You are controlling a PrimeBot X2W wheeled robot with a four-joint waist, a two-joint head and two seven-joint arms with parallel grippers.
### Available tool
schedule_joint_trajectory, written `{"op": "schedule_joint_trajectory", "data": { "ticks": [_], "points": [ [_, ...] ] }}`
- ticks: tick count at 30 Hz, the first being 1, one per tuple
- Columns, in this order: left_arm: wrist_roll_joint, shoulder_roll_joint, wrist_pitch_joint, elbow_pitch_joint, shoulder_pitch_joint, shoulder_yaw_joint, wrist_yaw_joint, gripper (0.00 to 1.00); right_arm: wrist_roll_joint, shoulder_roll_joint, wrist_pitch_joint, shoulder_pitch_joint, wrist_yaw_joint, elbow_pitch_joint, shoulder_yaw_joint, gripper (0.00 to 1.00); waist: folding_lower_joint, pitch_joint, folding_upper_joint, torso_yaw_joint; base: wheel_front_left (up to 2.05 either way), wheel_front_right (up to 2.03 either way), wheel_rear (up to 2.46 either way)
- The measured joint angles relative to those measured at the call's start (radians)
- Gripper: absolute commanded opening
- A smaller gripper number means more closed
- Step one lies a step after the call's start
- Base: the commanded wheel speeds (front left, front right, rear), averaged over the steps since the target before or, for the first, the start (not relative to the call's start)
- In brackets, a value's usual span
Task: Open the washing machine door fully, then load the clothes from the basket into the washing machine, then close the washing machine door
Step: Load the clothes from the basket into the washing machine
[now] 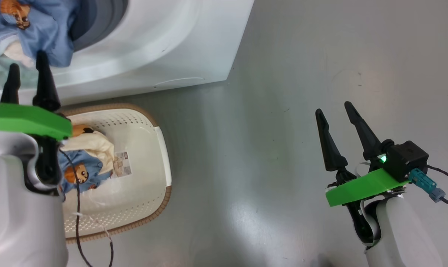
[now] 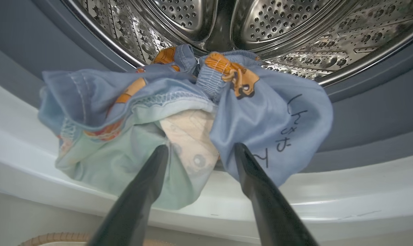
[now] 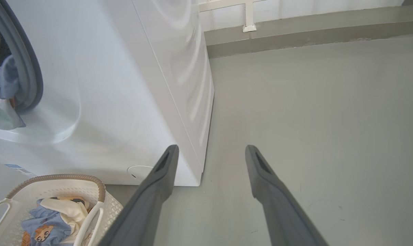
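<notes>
The white washing machine (image 1: 164, 40) stands at the top of the head view, and its door is out of view. A bundle of light blue bear-print clothes (image 2: 261, 112) hangs over the grey gasket (image 2: 363, 112) at the mouth of the steel drum (image 2: 278, 20). My left gripper (image 2: 200, 147) is open, with its tips at the lower edge of that bundle. In the head view it (image 1: 27, 61) stands above the basket (image 1: 161, 200). More blue and cream clothes (image 1: 86, 163) lie in the basket. My right gripper (image 1: 333, 107) is open and empty over the floor.
A black cable (image 1: 77, 207) hangs from my left arm across the basket. Bare grey floor (image 1: 320, 55) stretches to the right of the machine up to a wall base (image 3: 295, 37). A round service flap (image 3: 140, 171) sits low on the machine's front, near the basket's rim (image 3: 56, 177).
</notes>
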Motion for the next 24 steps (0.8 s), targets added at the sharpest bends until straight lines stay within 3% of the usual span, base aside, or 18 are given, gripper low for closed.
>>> {"op": "schedule_joint_trajectory", "data": {
  "ticks": [12, 13, 14, 15, 20, 24],
  "points": [
    [-0.062, 0.029, 0.097, 0.159, -0.150, 0.009, -0.004, 1.00, 0.000, 0.000, 0.000, -0.002, 0.000, 0.000, 0.002, 1.00, 0.0000, 0.021, 0.0000, -0.001, 0.00, 0.00, 0.00],
    [-0.063, 0.032, 0.100, 0.175, -0.165, 0.005, -0.011, 0.61, 0.000, 0.000, 0.000, -0.002, 0.000, 0.001, 0.002, 1.00, 0.0000, 0.022, 0.0000, -0.001, 0.00, 0.00, 0.00],
    [-0.061, 0.037, 0.104, 0.194, -0.179, -0.002, -0.012, 0.06, 0.000, 0.000, 0.000, -0.002, 0.000, 0.002, 0.003, 1.00, 0.0000, 0.023, 0.0000, -0.002, 0.00, 0.00, 0.00],
    [-0.059, 0.044, 0.111, 0.212, -0.190, -0.007, -0.012, 0.00, 0.003, 0.000, 0.000, -0.002, 0.000, 0.003, 0.004, 1.00, 0.0000, 0.023, 0.0000, -0.003, 0.00, 0.00, 0.00],
    [-0.043, 0.062, 0.125, 0.269, -0.227, -0.030, -0.021, 0.00, 0.015, 0.000, 0.000, -0.002, 0.000, 0.008, 0.007, 1.00, 0.0000, 0.023, 0.0000, -0.007, 0.00, 0.00, 0.00],
    [0.030, 0.081, 0.031, 0.279, -0.247, -0.089, -0.041, 0.00, 0.016, 0.000, 0.000, -0.002, 0.000, 0.010, 0.008, 1.00, 0.0000, 0.022, 0.0000, -0.010, 0.00, 0.00, 0.00]
  ]
}}
